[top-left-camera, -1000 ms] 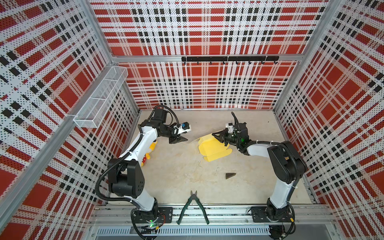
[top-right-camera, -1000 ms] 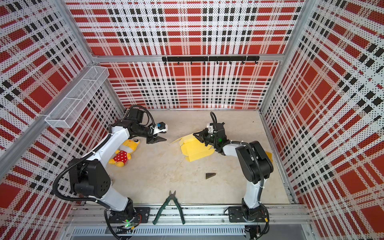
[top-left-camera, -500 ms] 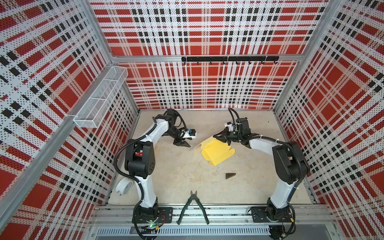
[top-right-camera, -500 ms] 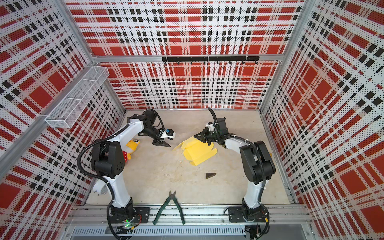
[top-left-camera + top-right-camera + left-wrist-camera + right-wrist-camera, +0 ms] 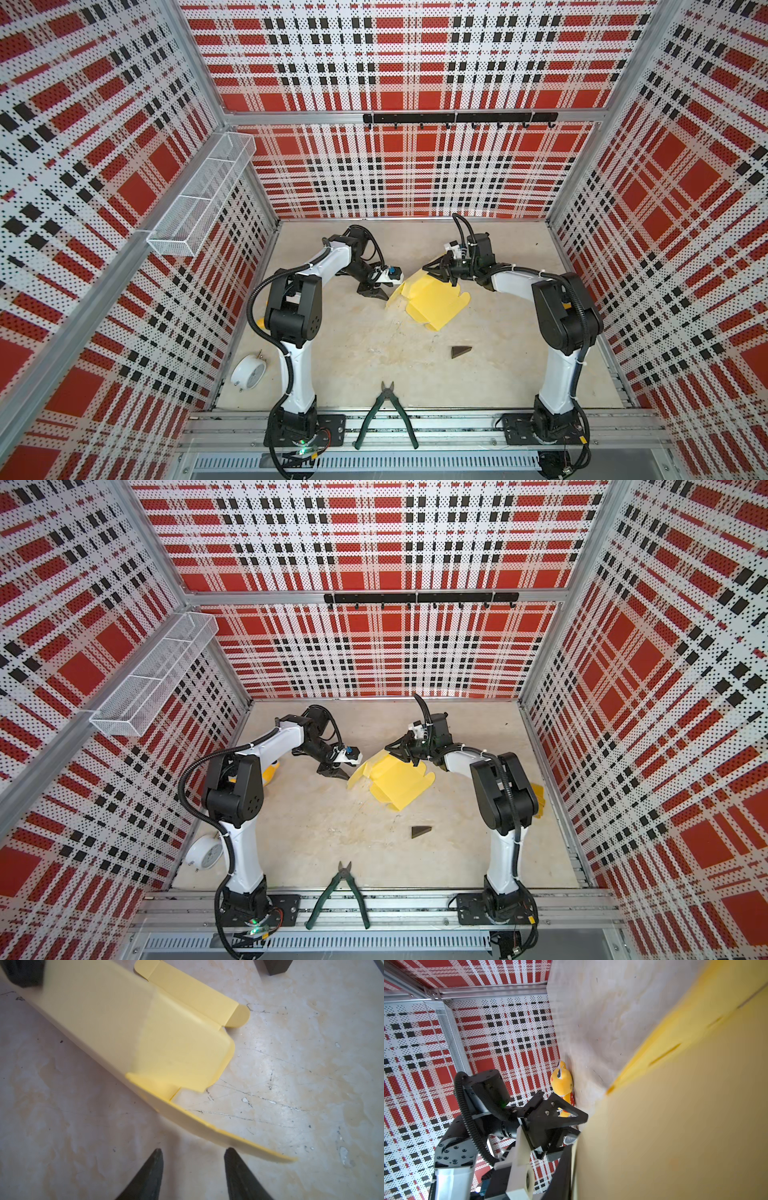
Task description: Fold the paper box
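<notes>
Around the paper box (image 5: 432, 303) we counted green-handled cutting pliers (image 5: 384, 409) at the table's front edge and a small dark wedge (image 5: 460, 352) on the open surface between the pliers and the box. A white alarm clock (image 5: 248, 372) lay by the left arm's base, and a yellow plush toy (image 5: 562, 1081) sat against the left wall behind that arm. A small orange-yellow flat piece (image 5: 538, 798) showed behind the right arm's elbow. A white wire basket (image 5: 203, 199) and a black hook rail (image 5: 459, 118) hung on the plaid perforated walls.

The box sat mid-table toward the back. It was pale yellow thin card, die-cut with rounded flaps and narrow slots, with one panel raised and the rest flat on the scuffed, mottled beige table (image 5: 357, 365). That raised panel filled most of the right wrist view and hid the fingertips there.

Both arms reached low and inward. The left gripper (image 5: 193, 1150) hovered just beside the box's left flap, its dark pointed fingers apart with nothing between them. The right gripper (image 5: 440, 277) met the box's raised far edge, but we could not tell whether it was clamped on the card.
</notes>
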`<action>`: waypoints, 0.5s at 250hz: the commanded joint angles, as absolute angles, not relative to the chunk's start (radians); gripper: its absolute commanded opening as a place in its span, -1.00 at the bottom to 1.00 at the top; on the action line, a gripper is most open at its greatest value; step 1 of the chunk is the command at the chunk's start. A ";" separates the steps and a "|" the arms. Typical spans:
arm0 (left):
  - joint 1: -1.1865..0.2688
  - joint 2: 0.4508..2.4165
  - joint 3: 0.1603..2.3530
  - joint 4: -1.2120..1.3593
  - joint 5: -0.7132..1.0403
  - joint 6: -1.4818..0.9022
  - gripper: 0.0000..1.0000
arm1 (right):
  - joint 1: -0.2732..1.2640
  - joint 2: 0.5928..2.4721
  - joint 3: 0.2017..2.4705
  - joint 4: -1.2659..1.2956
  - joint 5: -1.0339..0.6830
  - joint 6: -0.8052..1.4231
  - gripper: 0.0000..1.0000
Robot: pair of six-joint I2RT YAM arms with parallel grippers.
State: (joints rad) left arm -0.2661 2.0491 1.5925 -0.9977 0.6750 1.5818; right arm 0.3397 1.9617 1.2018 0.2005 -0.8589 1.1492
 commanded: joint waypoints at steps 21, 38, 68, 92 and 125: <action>-0.275 2.054 1.609 -1.002 0.690 1.617 0.02 | 0.339 1.959 1.168 0.326 -0.844 1.165 -0.61; -0.275 2.053 1.606 -1.001 0.695 1.611 0.02 | 0.339 1.959 1.157 0.333 -0.840 1.161 -0.75; -0.279 2.045 1.592 -0.994 0.721 1.585 0.02 | 0.339 1.973 1.131 0.376 -0.831 1.171 -1.00; -0.289 2.022 1.559 -0.977 0.745 1.558 0.02 | 0.338 1.985 1.108 0.429 -0.828 1.183 -1.00; -0.322 1.981 1.472 -0.874 0.720 1.492 0.02 | 0.337 1.994 1.094 0.457 -0.821 1.178 -1.00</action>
State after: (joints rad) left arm -0.2825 2.0354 1.5387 -0.9478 0.7181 1.5234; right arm 0.3397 1.9682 1.1160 0.3740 -0.8455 1.1831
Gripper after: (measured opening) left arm 0.510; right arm 0.053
